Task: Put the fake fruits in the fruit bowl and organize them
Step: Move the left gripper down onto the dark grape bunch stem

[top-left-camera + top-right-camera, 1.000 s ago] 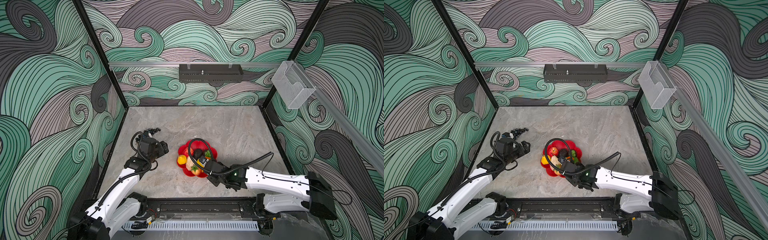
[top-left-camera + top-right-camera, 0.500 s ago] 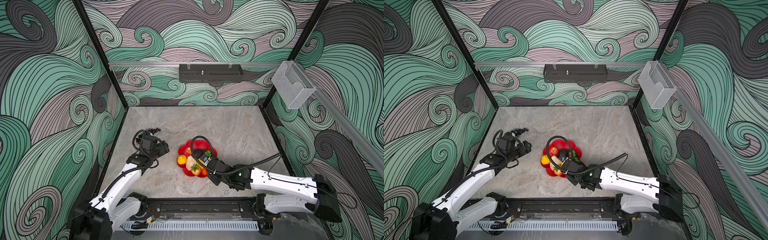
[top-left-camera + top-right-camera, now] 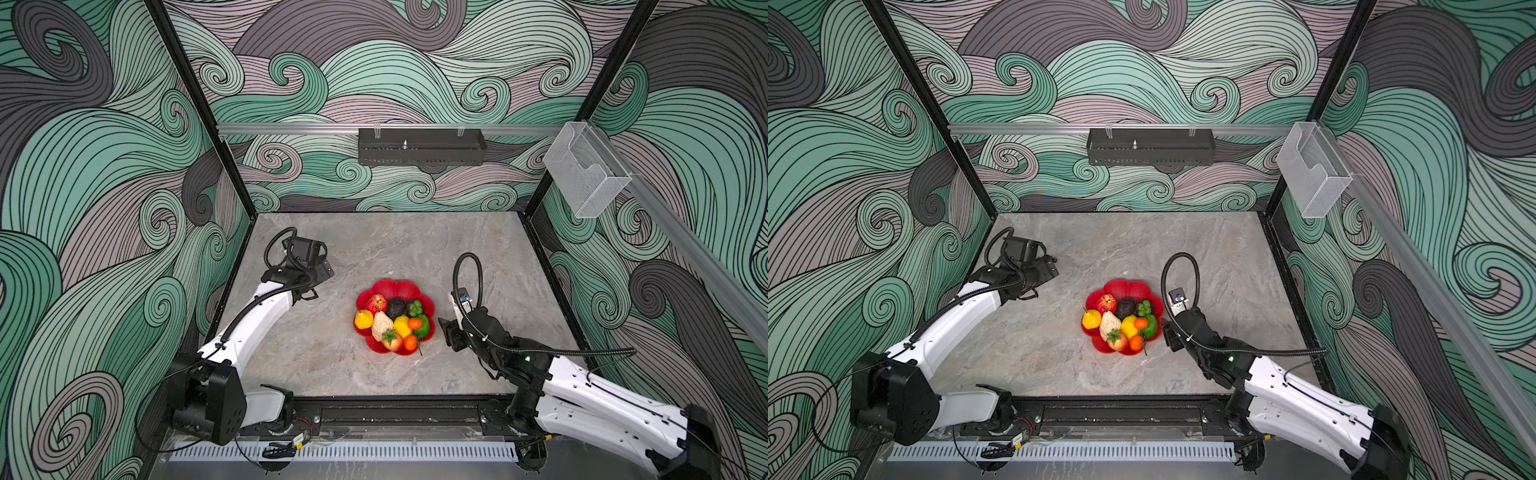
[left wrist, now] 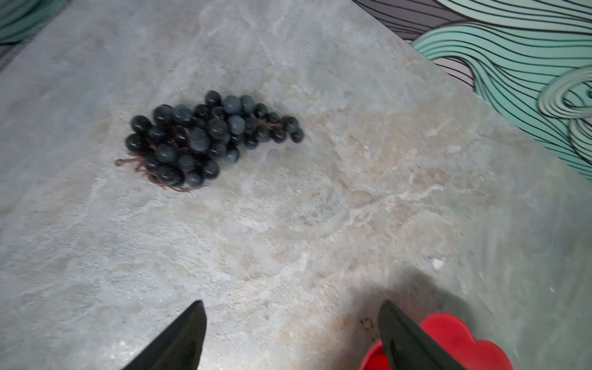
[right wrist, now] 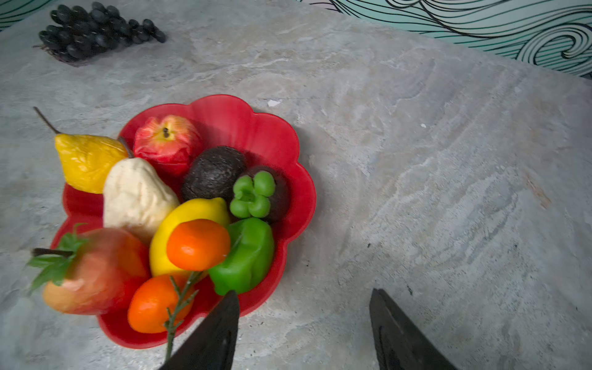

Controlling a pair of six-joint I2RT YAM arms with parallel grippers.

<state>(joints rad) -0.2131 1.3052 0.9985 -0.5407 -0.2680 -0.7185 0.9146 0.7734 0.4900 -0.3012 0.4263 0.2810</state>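
Swirling green and grey wallpaper is wrapping the walls around a marbled tabletop (image 3: 386,245), where a red bowl (image 3: 392,286) is sitting near the middle. It is carrying a heap of fruits, among them an apple (image 5: 166,141), an avocado (image 5: 213,173), a pale pear (image 5: 136,195), a lemon (image 5: 189,217), two oranges (image 5: 197,245) on a twig and a green bell pepper (image 5: 246,256). A yellow fruit (image 5: 86,160) is leaning out over the rim. The grapes (image 4: 205,137) are lying alone on the tabletop, well apart from the bowl, on the left arm's side. The left gripper (image 4: 292,304) is hovering near them, jaws spread and empty. The right gripper (image 5: 304,291) is hanging just beside the bowl's right edge, jaws likewise parted and gripping nothing.
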